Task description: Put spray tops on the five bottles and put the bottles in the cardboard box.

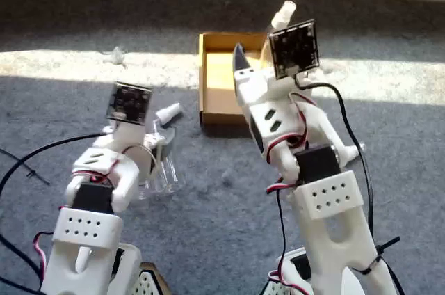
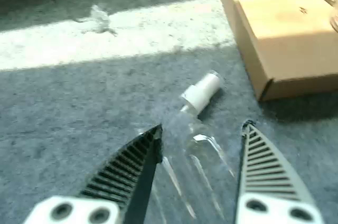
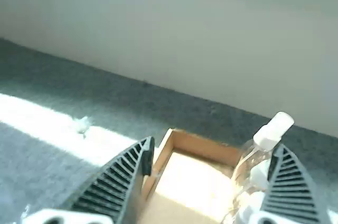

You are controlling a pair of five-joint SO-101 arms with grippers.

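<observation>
A clear bottle (image 2: 193, 152) with a white spray top (image 2: 200, 93) lies on the grey carpet, its body between the fingers of my open left gripper (image 2: 203, 127). In the high view that bottle (image 1: 164, 168) lies left of the cardboard box (image 1: 219, 86), with the left gripper (image 1: 161, 145) over it. My right gripper (image 3: 214, 146) hangs open above the box (image 3: 190, 150). A second clear bottle (image 3: 251, 168) with a spray top (image 3: 272, 130) stands upright close to one of its fingers (image 3: 285, 187); its top (image 1: 284, 13) pokes up behind the right wrist camera.
A small white scrap (image 1: 116, 55) lies on the sunlit carpet far left of the box. A pale wall runs behind the box (image 3: 185, 49). Black cables trail at the near left (image 1: 28, 163). Open carpet lies between the two arms.
</observation>
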